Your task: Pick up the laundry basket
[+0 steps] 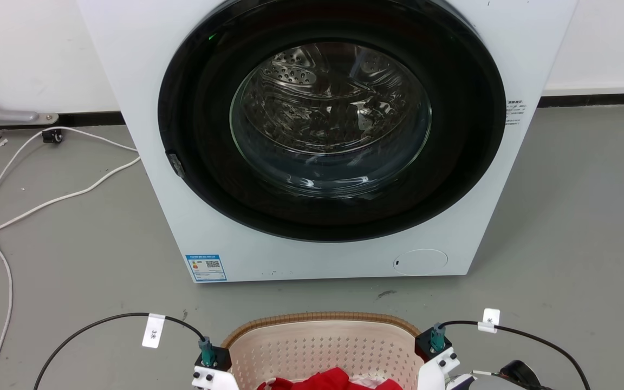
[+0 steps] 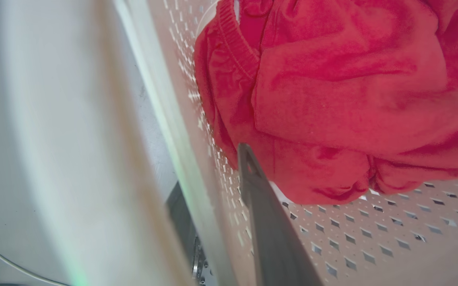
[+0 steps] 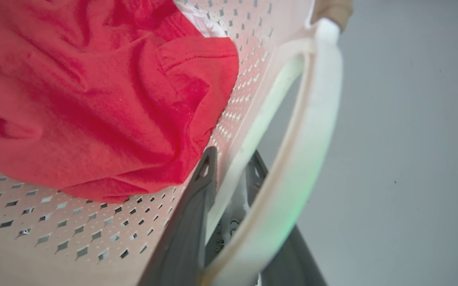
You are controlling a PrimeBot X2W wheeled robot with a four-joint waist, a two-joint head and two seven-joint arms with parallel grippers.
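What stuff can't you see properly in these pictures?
Basket: near half cut off by head view's bottom edge.
Sticker print on washer: too small, head view.
Left end effector's outer finger: mostly behind the basket wall, left wrist view.
Under the red cloth: hidden, both wrist views.

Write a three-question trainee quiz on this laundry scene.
1. True or false: the washing machine door stands open.
2. What lies in the laundry basket? A) a red garment B) a blue towel C) nothing
3. Where do the right pincer fingers sit relative to the basket's wall?
Key: 1 false, it is shut. 2 A. 3 One finger inside the wall, one outside it, by the white handle.
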